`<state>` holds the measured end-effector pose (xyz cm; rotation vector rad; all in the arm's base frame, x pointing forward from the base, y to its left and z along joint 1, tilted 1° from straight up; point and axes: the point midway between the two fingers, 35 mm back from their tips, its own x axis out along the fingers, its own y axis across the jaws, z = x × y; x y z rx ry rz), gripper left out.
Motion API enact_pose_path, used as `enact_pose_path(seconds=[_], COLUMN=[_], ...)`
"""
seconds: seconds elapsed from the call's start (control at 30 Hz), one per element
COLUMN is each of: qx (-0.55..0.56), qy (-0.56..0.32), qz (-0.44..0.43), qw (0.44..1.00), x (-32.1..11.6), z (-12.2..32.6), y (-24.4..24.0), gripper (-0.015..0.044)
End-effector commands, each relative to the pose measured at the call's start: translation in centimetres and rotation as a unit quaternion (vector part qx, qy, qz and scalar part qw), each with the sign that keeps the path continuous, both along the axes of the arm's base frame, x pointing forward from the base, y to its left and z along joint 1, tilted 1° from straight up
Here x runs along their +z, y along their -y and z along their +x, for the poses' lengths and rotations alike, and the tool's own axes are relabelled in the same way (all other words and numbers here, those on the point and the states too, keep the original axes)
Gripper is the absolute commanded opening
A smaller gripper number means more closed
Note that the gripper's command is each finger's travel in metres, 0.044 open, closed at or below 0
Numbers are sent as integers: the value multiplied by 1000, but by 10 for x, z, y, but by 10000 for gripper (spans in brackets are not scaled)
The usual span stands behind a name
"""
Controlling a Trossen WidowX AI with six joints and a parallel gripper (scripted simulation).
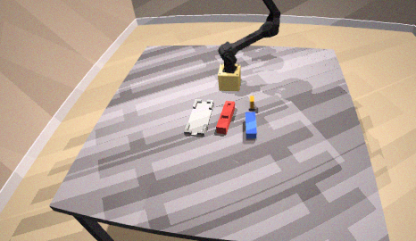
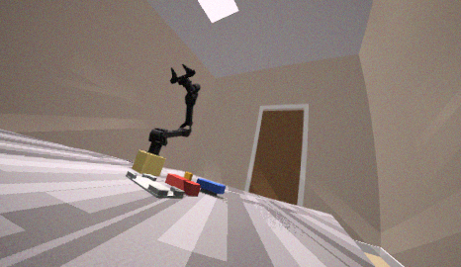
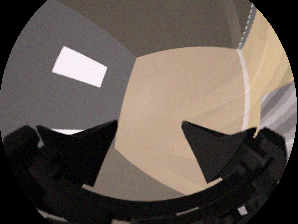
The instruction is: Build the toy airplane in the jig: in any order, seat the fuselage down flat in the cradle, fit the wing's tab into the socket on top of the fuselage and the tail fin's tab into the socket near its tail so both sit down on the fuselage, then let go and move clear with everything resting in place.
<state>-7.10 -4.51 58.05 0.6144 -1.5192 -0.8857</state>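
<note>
The white jig (image 1: 199, 117) (image 2: 159, 190) lies on the table, left of the parts in the top view. The red fuselage (image 1: 222, 126) (image 2: 182, 182) lies on the table beside it, with dark sockets on its top. The blue wing (image 1: 251, 125) (image 2: 210, 186) lies to the right of the fuselage; its tab cannot be made out. The small yellow tail fin (image 1: 252, 100) (image 2: 188, 175) is just behind the wing. My gripper (image 2: 178, 67) (image 3: 150, 124) is open and empty, raised high above the table and pointing upward, far from all parts. The top view cuts off its fingers.
The arm stands on a yellow base block (image 1: 229, 80) (image 2: 148, 162) behind the jig and fuselage. The table's front edge (image 1: 147, 230) is well in front of the parts. The wrist view shows only walls, the ceiling with a lamp, and a little floor and table at the right.
</note>
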Motion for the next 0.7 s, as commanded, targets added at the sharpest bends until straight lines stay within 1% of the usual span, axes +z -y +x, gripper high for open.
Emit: enact_pose_path(seconds=[0.0, 0.17, 0.33, 0.5, 0.67], qx=[36, 98, 164, 231, 296], qy=[-82, -202, -326, -449, -566], qz=[57, 123, 171, 199, 209], qw=[994, 967, 915, 840, 741], x=[-12, -39, -80, -131, -191], z=[41, 107, 178, 248, 310], y=[46, 95, 125, 134, 121], gripper=[440, 440, 440, 440, 440])
